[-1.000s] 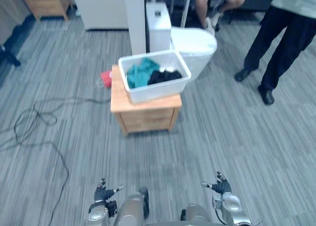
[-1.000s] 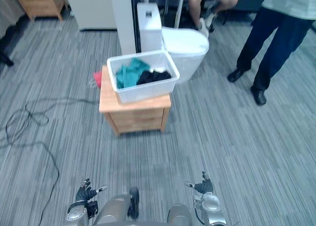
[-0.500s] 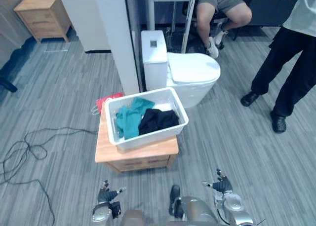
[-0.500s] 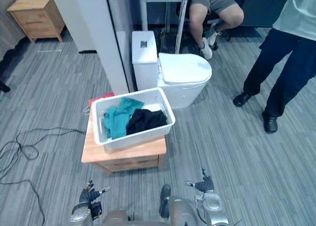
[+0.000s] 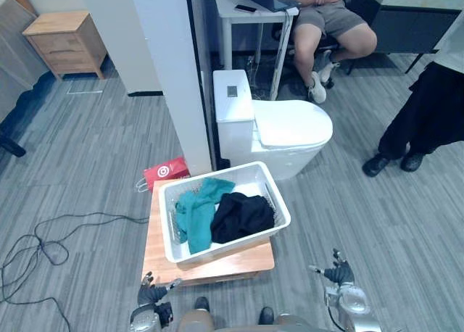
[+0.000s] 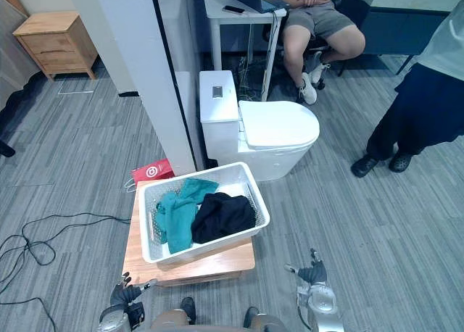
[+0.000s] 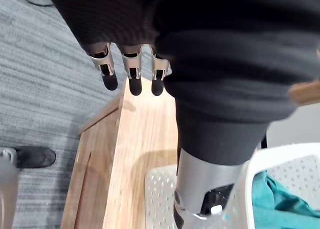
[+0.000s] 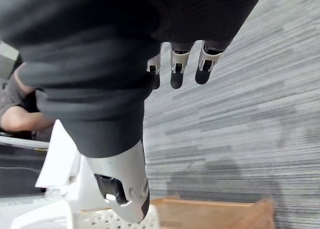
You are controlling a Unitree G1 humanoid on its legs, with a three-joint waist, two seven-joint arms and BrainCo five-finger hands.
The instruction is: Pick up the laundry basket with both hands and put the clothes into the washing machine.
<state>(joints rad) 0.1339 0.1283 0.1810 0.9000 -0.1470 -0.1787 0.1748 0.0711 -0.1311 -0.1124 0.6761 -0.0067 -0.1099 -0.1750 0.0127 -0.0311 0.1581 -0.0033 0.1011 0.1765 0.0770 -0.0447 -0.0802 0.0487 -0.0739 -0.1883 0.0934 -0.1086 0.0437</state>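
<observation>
As left hand (image 5: pixel 151 296) and right hand (image 5: pixel 339 276) hang fingers straight, the basket (image 5: pixel 228 243) lies crosswise.

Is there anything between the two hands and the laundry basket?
Nothing visible does. The left hand and the right hand hang open at the front of the wooden cabinet, one on each side; the laundry basket stands on it, its side walls free.

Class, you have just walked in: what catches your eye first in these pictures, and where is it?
A white laundry basket holding a teal garment and a black garment sits on a low wooden cabinet, centre foreground. Just behind it stands a white toilet, with a seated person beyond.
</observation>
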